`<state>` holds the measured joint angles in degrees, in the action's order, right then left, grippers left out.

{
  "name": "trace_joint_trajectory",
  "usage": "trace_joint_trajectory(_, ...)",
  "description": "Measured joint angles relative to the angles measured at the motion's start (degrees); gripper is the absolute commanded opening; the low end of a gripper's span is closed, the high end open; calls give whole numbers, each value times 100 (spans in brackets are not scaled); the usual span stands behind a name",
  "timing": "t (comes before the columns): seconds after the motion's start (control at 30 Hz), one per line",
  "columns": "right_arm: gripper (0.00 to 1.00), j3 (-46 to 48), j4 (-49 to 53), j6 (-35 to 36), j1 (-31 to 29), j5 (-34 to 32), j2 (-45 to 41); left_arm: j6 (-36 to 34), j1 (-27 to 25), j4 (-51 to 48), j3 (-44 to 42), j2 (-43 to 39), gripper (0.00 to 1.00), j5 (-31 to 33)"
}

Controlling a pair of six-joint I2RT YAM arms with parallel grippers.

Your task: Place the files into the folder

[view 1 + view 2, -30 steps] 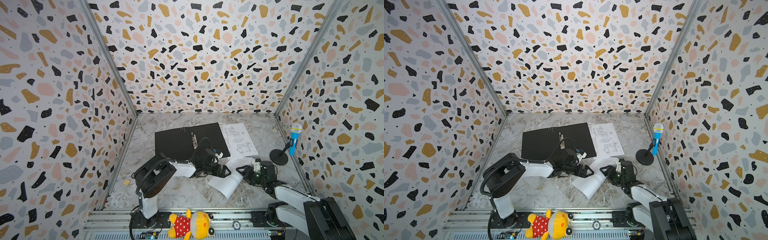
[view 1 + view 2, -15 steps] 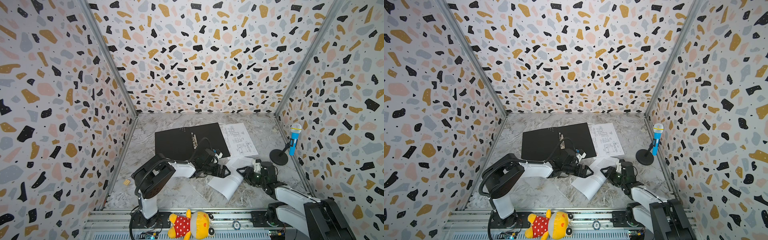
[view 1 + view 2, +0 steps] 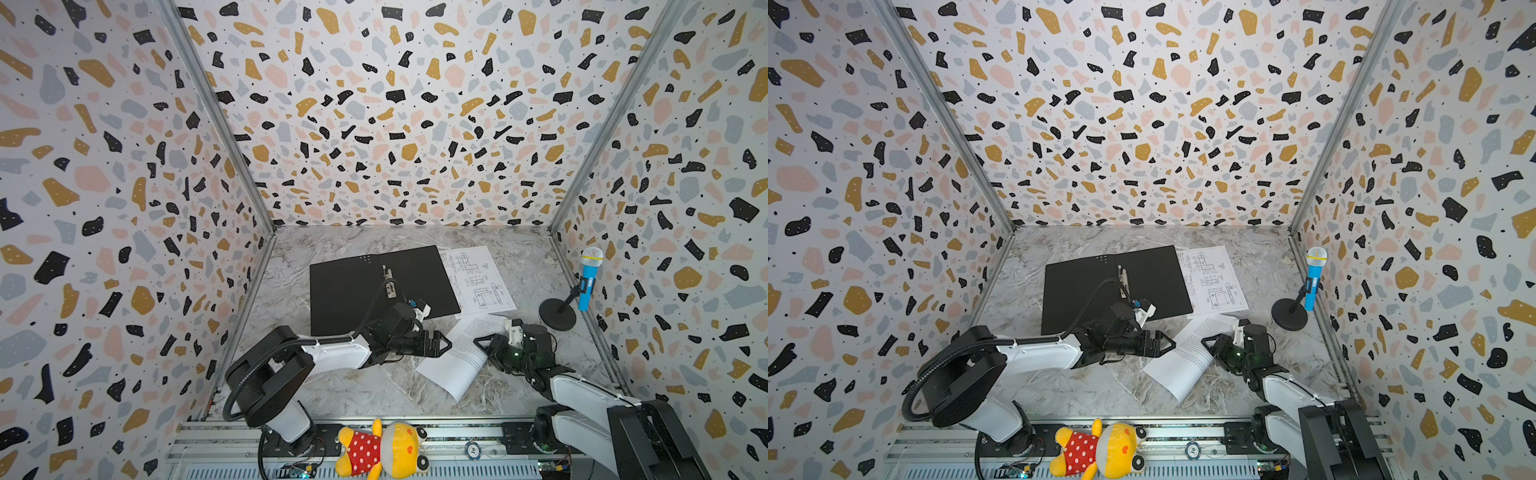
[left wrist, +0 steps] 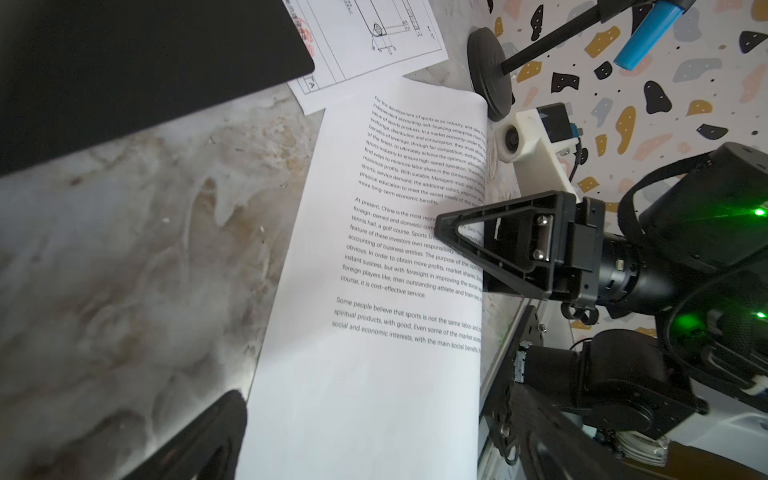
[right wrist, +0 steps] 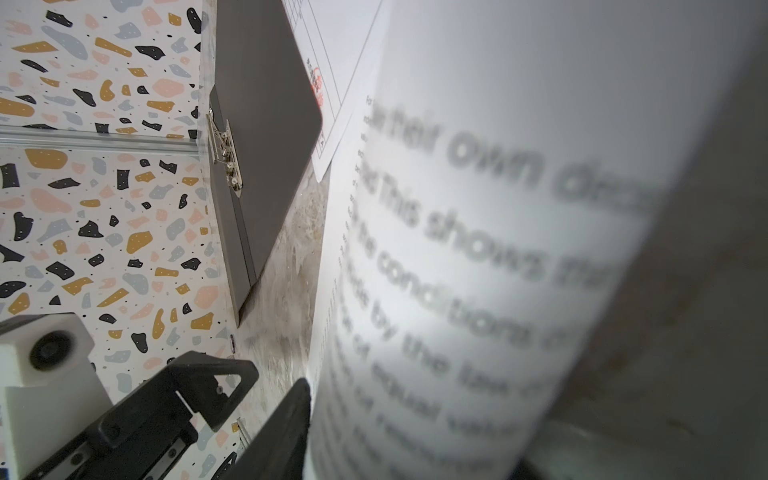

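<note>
The folder (image 3: pixel 353 291) (image 3: pixel 1084 291) lies open, black inside up, with its metal clip (image 5: pixel 224 153) at the spine. Two files show. The drawing sheet (image 3: pixel 478 278) (image 4: pixel 374 37) lies flat against the folder's right edge. The text sheet (image 3: pixel 453 365) (image 4: pixel 374 332) lies in front of it, its right side curled up. My left gripper (image 3: pixel 444 345) stands open at this sheet's left edge. My right gripper (image 3: pixel 482 343) is open, its jaws apart round the raised edge. One of its fingers (image 5: pixel 286 428) touches the paper; the other is hidden behind it.
A blue toy microphone (image 3: pixel 588 282) on a black round stand (image 3: pixel 557 314) is at the right wall. A yellow plush toy (image 3: pixel 382 451) lies on the front rail. Speckled walls close in the marble table (image 3: pixel 316 374) on three sides.
The text sheet's curl has settled a little narrower. My left arm has drawn back a little to the left and up; my right arm stays about where it was.
</note>
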<state>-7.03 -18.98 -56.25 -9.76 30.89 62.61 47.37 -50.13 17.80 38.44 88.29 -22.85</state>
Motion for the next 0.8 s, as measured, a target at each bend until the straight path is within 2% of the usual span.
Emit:
trace_joint_trajectory(0.23, 54, 2, 17, 0, 2, -2, -103, 1071, -380, 420, -708, -758, 100, 387)
trace_joint_trajectory(0.43, 54, 2, 52, 2, 11, 0, -125, 1864, -772, 942, -1080, -879, 100, 761)
trace_joint_trajectory(0.8, 55, 0, -116, 17, 33, 149, 55, 2586, -1294, 1268, -1211, -994, 100, 1196)
